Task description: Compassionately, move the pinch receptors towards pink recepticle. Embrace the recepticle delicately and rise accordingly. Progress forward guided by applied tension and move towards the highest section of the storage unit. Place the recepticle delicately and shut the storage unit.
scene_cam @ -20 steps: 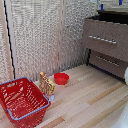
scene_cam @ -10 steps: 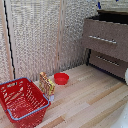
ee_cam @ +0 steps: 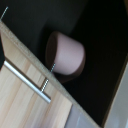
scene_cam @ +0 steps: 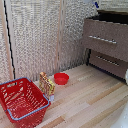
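A: Where is the small pale pink mug (ee_cam: 66, 56)?

B: Inside the dark open top drawer (ee_cam: 95, 30) of the brown wooden dresser (scene_cam: 106, 39), behind its silver bar handle (ee_cam: 27, 81).

A: And the gripper?

B: Its fingertips are in view at the top of the exterior picture; I cannot tell their state.

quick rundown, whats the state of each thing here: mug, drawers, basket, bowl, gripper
pink mug: inside the open top drawer, lying tilted, not held
top drawer: open, dark inside
lower drawers: shut, bar handles facing out
red wire basket: upright on the floor, looks empty
red bowl: upright on the floor, apart from the basket
gripper: fingertips in view at the top of the exterior picture
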Motion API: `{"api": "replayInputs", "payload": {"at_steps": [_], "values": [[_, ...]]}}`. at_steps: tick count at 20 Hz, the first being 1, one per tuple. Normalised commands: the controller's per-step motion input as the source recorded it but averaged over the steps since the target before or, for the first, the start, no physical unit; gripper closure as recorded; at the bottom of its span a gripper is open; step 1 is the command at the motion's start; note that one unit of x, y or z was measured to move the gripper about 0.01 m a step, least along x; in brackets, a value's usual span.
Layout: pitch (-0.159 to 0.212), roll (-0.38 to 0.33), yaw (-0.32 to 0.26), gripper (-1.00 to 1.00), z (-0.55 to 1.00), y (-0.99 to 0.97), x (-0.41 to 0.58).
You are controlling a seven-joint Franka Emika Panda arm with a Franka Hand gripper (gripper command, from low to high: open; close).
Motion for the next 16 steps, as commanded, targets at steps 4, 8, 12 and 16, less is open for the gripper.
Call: {"api": "replayInputs", "payload": {"at_steps": [4,8,12,16], "values": [[0.190,-0.352,0.160,-1.00,-0.04,0.03,-0.169],[0.201,-0.351,0.116,-1.00,-0.09,0.17,-0.119],[0.171,-0.361,0.067,-1.00,-0.23,0.34,-0.024],[0.123,-0.373,0.040,-1.00,-0.32,0.41,0.000]]}}
